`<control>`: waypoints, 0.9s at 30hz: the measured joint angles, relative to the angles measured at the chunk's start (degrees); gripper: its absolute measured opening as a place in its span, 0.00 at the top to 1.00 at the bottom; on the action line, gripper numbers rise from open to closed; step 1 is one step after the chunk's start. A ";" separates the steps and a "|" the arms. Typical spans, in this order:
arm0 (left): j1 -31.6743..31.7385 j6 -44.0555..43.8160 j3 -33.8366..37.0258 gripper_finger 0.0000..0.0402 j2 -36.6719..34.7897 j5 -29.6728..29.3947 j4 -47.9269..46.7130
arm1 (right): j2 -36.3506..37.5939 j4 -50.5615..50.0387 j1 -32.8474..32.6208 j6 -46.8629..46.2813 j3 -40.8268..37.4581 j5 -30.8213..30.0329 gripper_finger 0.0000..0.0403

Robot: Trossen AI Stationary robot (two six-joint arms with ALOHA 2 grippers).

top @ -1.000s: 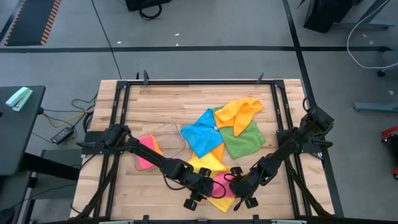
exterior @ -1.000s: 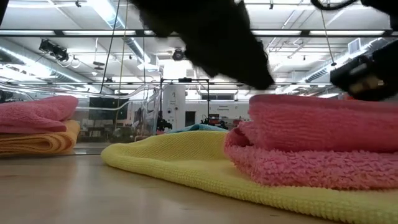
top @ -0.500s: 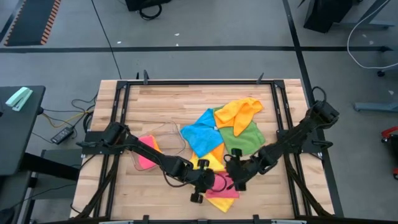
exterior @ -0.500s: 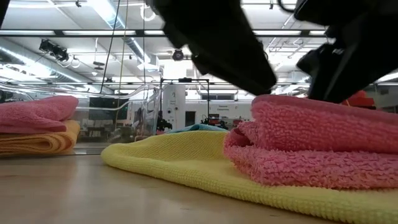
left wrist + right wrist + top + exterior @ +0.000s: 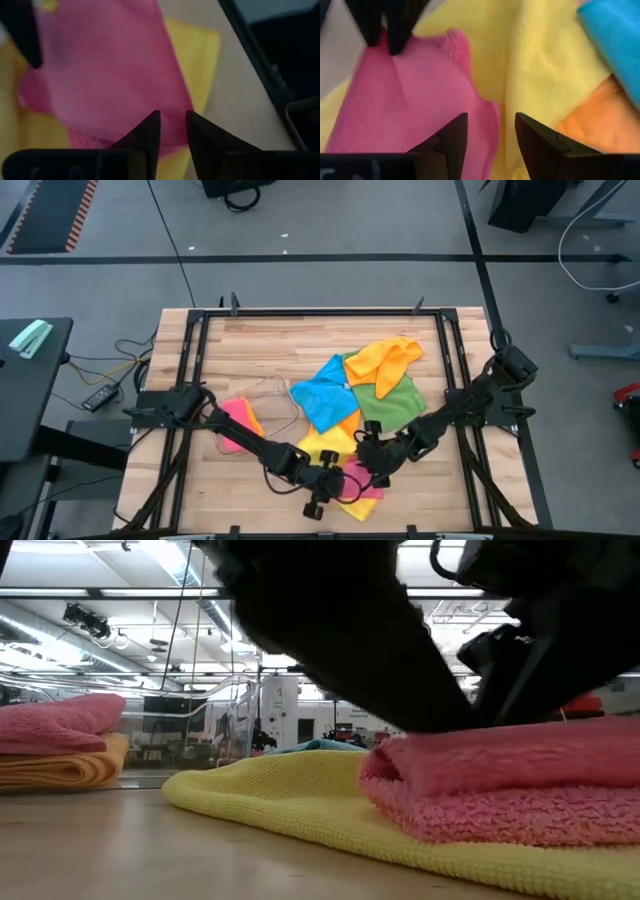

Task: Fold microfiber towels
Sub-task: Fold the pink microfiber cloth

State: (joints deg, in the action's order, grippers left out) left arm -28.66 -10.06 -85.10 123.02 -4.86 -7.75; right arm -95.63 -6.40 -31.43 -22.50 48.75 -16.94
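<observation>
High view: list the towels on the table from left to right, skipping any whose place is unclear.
pink towel in the clear tray → blue towel → orange towel. The yellow, green and front pink towels overlap these, so they are left out.

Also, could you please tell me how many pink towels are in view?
2. One pink towel lies folded on the yellow towel at the table's front, between the two arms. The other is at the left, stacked on an orange one. More may be hidden.

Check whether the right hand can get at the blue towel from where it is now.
Probably yes: the right hand hangs open over the pink towel, and the blue towel lies uncovered just beyond, nothing between.
</observation>
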 joint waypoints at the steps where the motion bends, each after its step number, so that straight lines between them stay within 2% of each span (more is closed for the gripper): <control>1: -0.27 0.46 -0.02 0.76 0.36 -0.01 0.92 | -0.04 0.54 0.29 0.02 0.10 0.32 0.57; 5: -0.64 0.65 0.00 0.77 1.31 -0.17 0.71 | -0.46 1.72 1.77 1.38 0.04 3.07 0.57; 14: -0.42 0.40 -0.06 0.79 2.73 -0.31 0.61 | -0.57 3.00 1.74 5.60 0.00 2.49 0.57; 24: -0.44 0.43 -0.08 0.80 2.73 -0.29 0.74 | -6.44 6.64 2.43 4.90 -0.07 3.21 0.57; 27: -0.44 0.37 -0.06 0.81 2.73 -0.29 0.72 | -6.89 6.75 2.43 4.88 -0.04 3.01 0.61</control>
State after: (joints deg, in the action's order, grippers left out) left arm -29.10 -9.69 -85.17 125.75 -5.15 -7.03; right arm -102.52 0.35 -28.99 -17.63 48.71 -13.93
